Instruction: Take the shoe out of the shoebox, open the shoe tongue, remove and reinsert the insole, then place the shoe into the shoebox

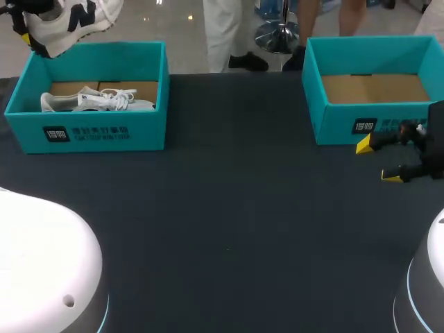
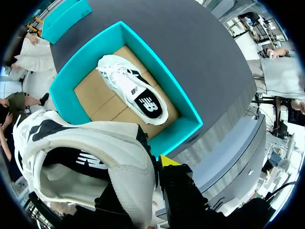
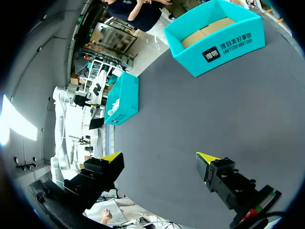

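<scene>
My left gripper [image 1: 31, 35] hangs above the back left corner of the left teal shoebox [image 1: 90, 132], shut on a white shoe with black markings [image 1: 69, 21]. In the left wrist view the held shoe [image 2: 95, 157] fills the space around the gripper [image 2: 152, 167]; one yellow tip shows at its heel edge and the other is hidden by the shoe. A second white shoe [image 1: 97, 100] stands upright inside that box [image 2: 176, 90], directly below [image 2: 133, 90]. My right gripper [image 1: 378, 161] stands open and empty just in front of the right shoebox.
The right teal shoebox [image 1: 340, 125] holds nothing but its cardboard floor. From the right wrist view, dark tabletop stretches ahead of the open gripper [image 3: 159, 157], with the right box [image 3: 224, 43] and the left box [image 3: 124, 98] beyond. White arm bases sit at both near corners.
</scene>
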